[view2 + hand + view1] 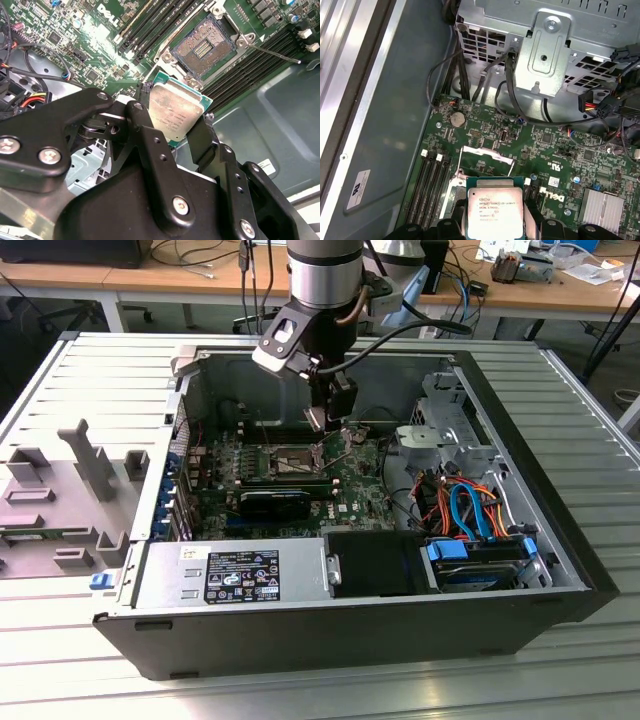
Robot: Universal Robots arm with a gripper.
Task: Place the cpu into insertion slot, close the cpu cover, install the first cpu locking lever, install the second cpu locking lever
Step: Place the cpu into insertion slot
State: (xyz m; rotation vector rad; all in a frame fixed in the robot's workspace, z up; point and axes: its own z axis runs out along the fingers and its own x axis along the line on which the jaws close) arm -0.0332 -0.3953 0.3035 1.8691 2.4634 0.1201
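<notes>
Above the motherboard: I hang inside the open computer case, which lies on its side on the ribbed metal table.
Fingers: my fingers are clamped on two opposite edges of the cpu, parted only as wide as the chip itself.
Cpu: the cpu is up in the air in my grasp. Its silvery top faces both wrist cameras and a green rim shows around it. It touches nothing but me.
Insertion slot: the insertion slot is bare, its dark pin field showing inside the silvery rim. It is near the cpu but apart from it, down on the board.
Cpu cover: the cpu cover is a thin silvery frame swung up off the slot.
Locking lever: one thin locking lever sticks out from a corner of the slot, unlatched, across the memory slots.
Drive cage: a perforated grey drive cage sits to the exterior view's right of me.
Power supply: a grey power supply lies along the near wall of the case.
Cables: orange and blue cables bundle at the near right.
Fixture: a grey plastic fixture lies on the table at the exterior view's left, apart from the case.
</notes>
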